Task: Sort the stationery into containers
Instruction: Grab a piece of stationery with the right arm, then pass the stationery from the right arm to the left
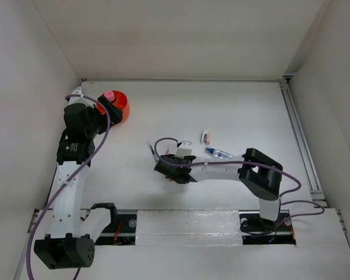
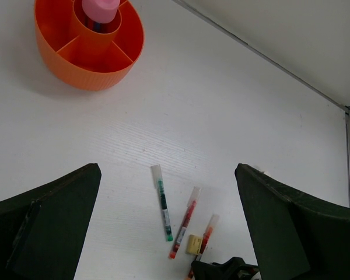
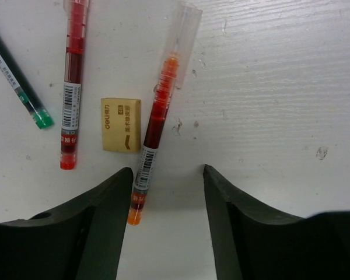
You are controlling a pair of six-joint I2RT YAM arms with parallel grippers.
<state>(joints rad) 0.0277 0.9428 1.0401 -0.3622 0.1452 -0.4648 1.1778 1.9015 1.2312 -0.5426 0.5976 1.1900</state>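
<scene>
White table [image 3: 268, 87]; right fingers [image 3: 105, 227] parted astride red pen [image 3: 154, 125].

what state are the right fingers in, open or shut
Open. The right gripper's fingers stand apart, with the orange-tipped red pen's lower end lying between them.

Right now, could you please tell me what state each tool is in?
Left tool: open, holding nothing.
Right tool: open, straddling the end of a red pen, not gripping it.

"deli" on tan eraser [image 3: 121, 124], "deli" on dark green-tipped pen [image 3: 17, 81], barcode stickers on left red pen [image 3: 72, 87] and right red pen [image 3: 157, 114], digits unreadable
</scene>
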